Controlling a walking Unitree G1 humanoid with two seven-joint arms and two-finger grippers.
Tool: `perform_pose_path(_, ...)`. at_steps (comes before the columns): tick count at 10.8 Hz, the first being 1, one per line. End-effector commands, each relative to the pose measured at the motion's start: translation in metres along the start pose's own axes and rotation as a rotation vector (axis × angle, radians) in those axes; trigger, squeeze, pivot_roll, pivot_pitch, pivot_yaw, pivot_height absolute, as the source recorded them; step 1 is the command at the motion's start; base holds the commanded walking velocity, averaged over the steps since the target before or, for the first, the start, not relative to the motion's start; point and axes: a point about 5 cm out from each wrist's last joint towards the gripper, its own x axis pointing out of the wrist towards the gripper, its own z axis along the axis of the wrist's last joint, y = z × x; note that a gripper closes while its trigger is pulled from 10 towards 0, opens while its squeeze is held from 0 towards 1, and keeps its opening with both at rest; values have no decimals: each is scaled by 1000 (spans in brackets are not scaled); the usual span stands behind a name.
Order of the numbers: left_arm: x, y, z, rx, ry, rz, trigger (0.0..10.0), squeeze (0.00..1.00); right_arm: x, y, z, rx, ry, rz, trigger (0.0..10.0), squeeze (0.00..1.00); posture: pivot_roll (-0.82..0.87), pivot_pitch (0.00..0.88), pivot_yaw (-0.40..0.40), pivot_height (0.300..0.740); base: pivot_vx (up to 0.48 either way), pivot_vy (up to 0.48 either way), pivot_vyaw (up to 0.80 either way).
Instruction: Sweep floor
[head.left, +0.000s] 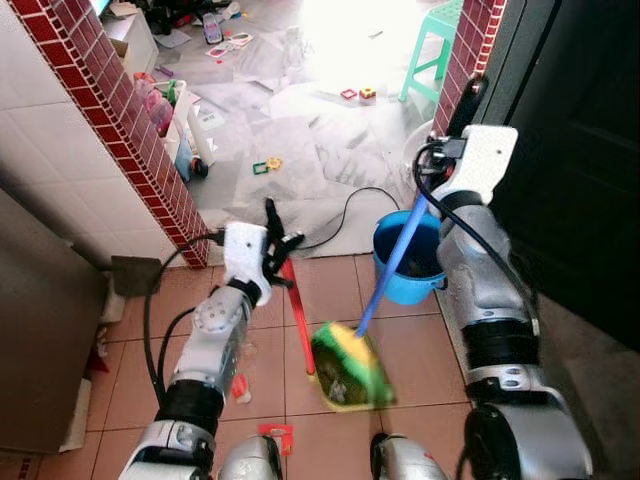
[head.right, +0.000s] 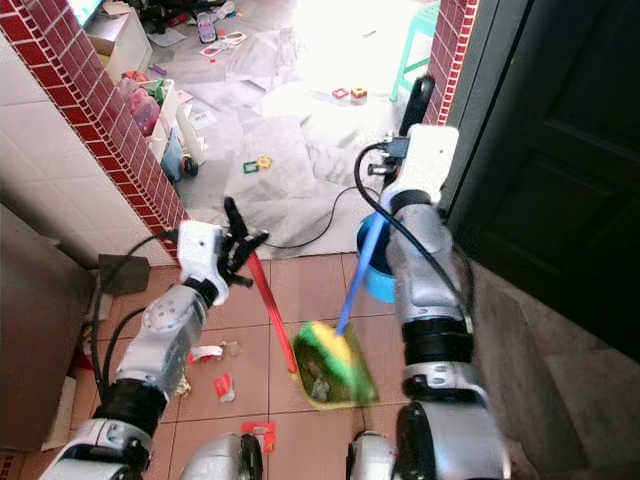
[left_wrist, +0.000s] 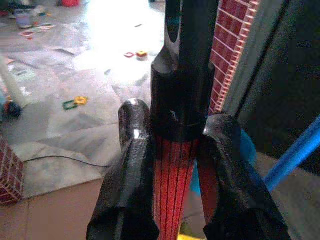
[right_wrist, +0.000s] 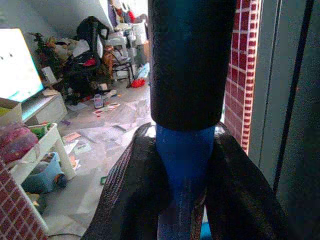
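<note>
Left hand (left_wrist: 172, 150) grips red handle (left_wrist: 172, 175); right hand (right_wrist: 185, 165) grips, seemingly, broom (head.left: 395, 255).

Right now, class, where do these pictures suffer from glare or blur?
Both eye views: sunlight washes out the grey floor beyond the doorway, and the green-and-yellow broom head is smeared. Left wrist view: the same glare behind the red-and-black handle. Right wrist view: the nearby blue handle looks soft.
</note>
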Motion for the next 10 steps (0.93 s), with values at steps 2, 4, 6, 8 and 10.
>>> perform_pose_path(2, 3, 14, 23, 3, -92, 45, 10000, 0, 5, -3, 20, -30, -103, 19, 10000, 0, -101, 25, 41, 740, 0, 0, 0)
perform_pose_path(4, 3, 19, 28, 20, -107, 64, 10000, 0, 6, -15, 28, -110, -161, -12, 10000, 0, -103, 8, 38, 740, 0, 0, 0)
perform_pose_path(6, 3, 23, 31, 25, -110, 59, 10000, 0, 7, -20, 26, -126, -147, -35, 10000, 0, -86, 5, 32, 740, 0, 0, 0)
perform_pose_path(8, 0, 27, 40, 30, -131, 67, 10000, 0, 0, -28, 5, -180, -52, -70, 10000, 0, -79, 17, 39, 740, 0, 0, 0)
perform_pose_path(10, -11, 34, 47, 1, -138, 59, 10000, 0, -14, -31, -4, -173, -4, -40, 10000, 0, -75, 32, 72, 740, 0, 0, 0)
